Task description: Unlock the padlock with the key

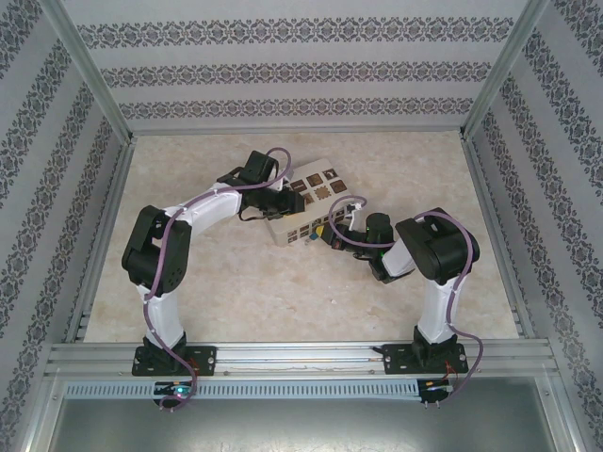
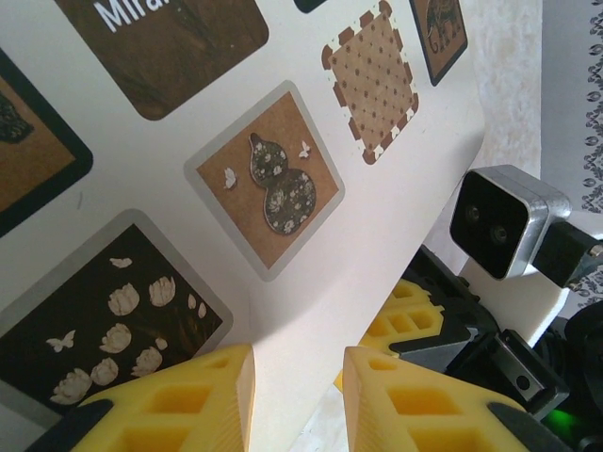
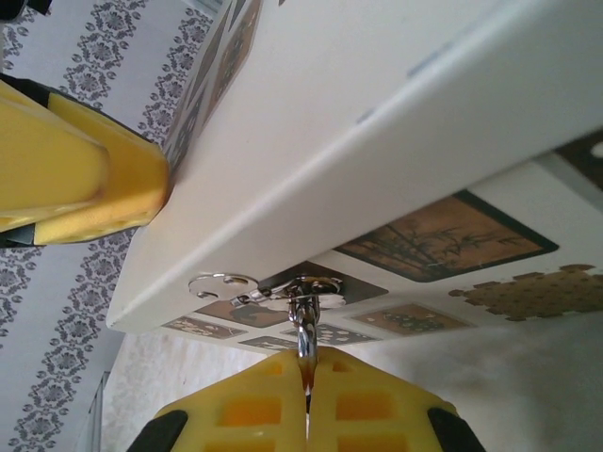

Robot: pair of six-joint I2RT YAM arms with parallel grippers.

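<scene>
The cream box (image 1: 316, 184) with dark patterned squares lies mid-table. Its metal hasp (image 3: 283, 285) hangs on the front wall. The padlock (image 3: 304, 330) shows as a thin silvery shackle looped through the hasp, and its body is hidden below the yellow pads of my right gripper (image 3: 306, 381), which is shut on the shackle. From above, a teal speck of the padlock (image 1: 321, 229) sits at my right gripper (image 1: 328, 237). My left gripper (image 2: 297, 377) is open, its fingers astride the box's edge (image 2: 405, 217); one left finger (image 3: 85, 179) rests against the box's side. I cannot make out the key.
The right arm's wrist camera (image 2: 504, 221) and a yellow finger (image 2: 405, 315) sit just beyond the box edge. Patterned walls and aluminium rails (image 1: 301, 356) enclose the marbled tabletop (image 1: 236, 292); both arms reach inward to the box.
</scene>
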